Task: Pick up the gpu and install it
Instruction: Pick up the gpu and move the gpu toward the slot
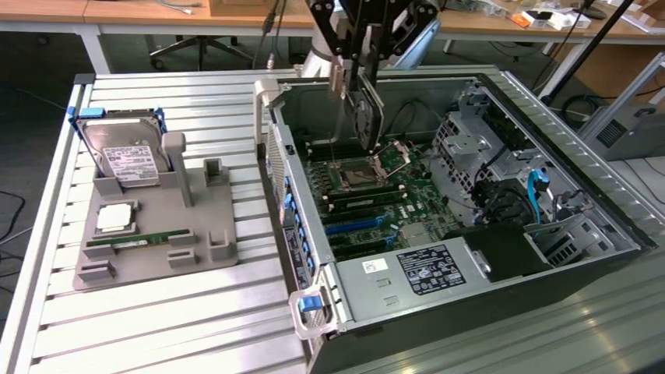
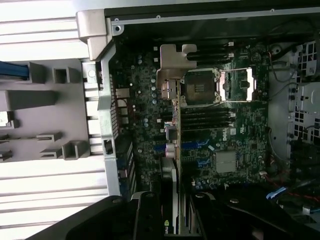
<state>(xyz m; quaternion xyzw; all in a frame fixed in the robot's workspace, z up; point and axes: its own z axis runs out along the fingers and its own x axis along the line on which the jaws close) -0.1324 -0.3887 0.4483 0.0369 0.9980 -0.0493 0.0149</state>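
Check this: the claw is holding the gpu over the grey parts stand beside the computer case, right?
No. In the exterior view the claw holds the gpu over the motherboard inside the open computer case, not over the grey parts stand.

Fingers (image 2: 146, 218) straight down from above, tight on both faces of the upright gpu (image 1: 366, 117).

The jaws hold the gpu (image 2: 175, 125) edge-on above the motherboard (image 2: 235, 135) inside the open case (image 2: 200, 17).
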